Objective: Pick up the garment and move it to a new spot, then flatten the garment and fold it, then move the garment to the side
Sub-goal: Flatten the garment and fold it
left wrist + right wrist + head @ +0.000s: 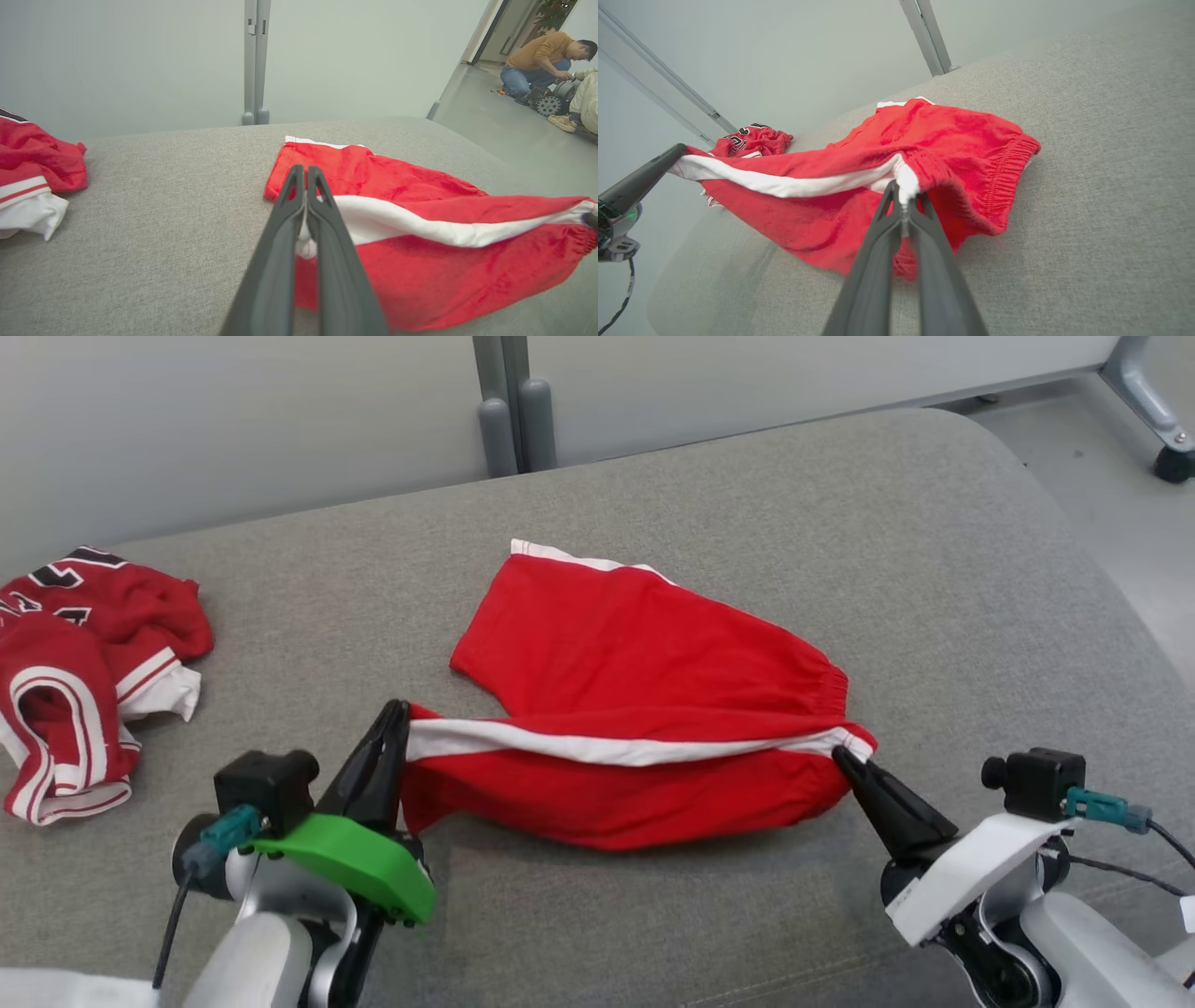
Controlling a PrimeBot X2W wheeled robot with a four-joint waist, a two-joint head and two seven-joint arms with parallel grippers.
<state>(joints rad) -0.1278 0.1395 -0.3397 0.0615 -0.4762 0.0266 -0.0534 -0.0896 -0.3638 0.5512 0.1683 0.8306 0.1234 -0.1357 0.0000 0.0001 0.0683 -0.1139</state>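
Red shorts [635,653] — white stripe [607,748] ends hidden in left hand [398,711], right hand [841,757].

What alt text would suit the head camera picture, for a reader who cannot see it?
The left gripper and right gripper each pinch one end of the red shorts along their white side stripe, holding that edge taut over a grey fabric surface. A crumpled red jersey lies at the far left.
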